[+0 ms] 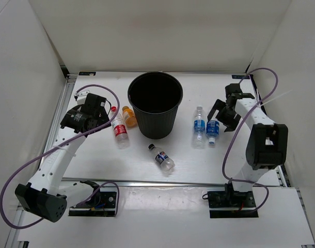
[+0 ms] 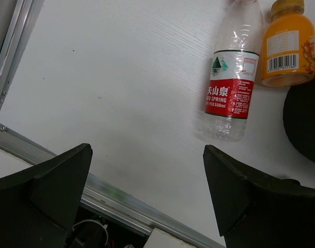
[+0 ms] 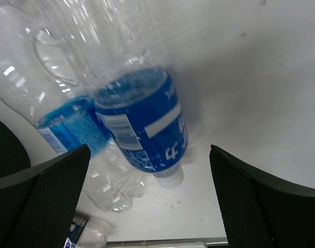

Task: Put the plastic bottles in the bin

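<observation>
Bin (image 1: 156,124) upright in the upper centre of the top view, interior too dark to read. All five bottles out on the table (image 1: 95,160), lying flat.

Left of the bin: orange bottle (image 1: 129,116) just beside its wall, red bottle (image 1: 120,129) alongside that, cap toward the upper left. Below the bin and apart from it: dark bottle (image 1: 161,157), slanted. Right of the bin: two long blue bottles side by side, possibly touching.

Left gripper (image 2: 147,148) spread wide, holding nothing, fingers in the bottom corners of its wrist view, red bottle at upper right there. In the top view, at centre left, up and left of the red bottle.

Right gripper (image 3: 150,148) likewise wide and empty, blurred blue labels filling the middle of its wrist view. In the top view, at the right, near the blue bottles.
</observation>
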You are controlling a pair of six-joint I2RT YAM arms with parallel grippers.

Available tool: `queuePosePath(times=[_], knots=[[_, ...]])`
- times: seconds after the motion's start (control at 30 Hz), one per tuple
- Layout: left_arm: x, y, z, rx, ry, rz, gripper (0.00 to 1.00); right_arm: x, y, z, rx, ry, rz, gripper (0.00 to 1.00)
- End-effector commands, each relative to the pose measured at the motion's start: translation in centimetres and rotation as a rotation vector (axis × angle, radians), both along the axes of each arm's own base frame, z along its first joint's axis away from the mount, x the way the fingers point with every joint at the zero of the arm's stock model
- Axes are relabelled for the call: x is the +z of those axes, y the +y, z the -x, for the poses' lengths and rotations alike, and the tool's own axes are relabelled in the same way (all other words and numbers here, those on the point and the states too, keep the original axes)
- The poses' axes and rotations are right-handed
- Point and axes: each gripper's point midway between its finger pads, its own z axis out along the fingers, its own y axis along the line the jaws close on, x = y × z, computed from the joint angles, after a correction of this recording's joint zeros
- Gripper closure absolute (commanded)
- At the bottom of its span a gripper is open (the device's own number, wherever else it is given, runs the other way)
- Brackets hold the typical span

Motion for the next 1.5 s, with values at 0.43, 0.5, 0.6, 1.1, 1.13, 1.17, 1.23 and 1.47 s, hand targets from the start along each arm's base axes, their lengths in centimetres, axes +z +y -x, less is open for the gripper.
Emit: queuePosePath(times=[0.43, 0.5, 0.6, 1.1, 1.13, 1.17, 1.23, 1.47], knots=[[-0.6, 0.2, 0.6, -0.012, 0.057, -0.026, 0.00, -3.1, 0.8, -7.8, 0.064, -0.011, 0.015, 0.00], [-0.4, 0.2, 0.7, -0.012, 0.057, -0.026, 0.00, -3.4, 0.3, -8.0, 0.053, -0.007, 0.015, 0.00], [-0.4, 0.2, 0.7, -0.012, 0.066, -0.029, 0.00, -4.3, 0.1, -7.9, 0.047, 0.018, 0.006, 0.03], [-0.9, -0.3, 0.3, -0.014, 0.056, -0.003, 0.00, 5.4, -1.3, -7.2, -0.067, -0.224, 0.002, 0.63], [-1.2, -0.3, 0.4, -0.014, 0.066, -0.006, 0.00, 6.9, -1.2, -7.3, -0.078, -0.256, -0.005, 0.66], [-0.9, -0.4, 0.3, -0.027, 0.052, 0.002, 0.00, 9.4, -1.1, -7.0, -0.074, -0.307, -0.015, 0.72], [-0.9, -0.2, 0.3, -0.018, 0.039, 0.007, 0.00, 13.5, -0.8, -7.3, -0.090, -0.398, -0.041, 0.74], [-1.2, -0.7, -0.1, -0.053, 0.026, 0.022, 0.00, 28.3, 6.5, -7.0, 0.115, -0.762, -0.310, 0.79]])
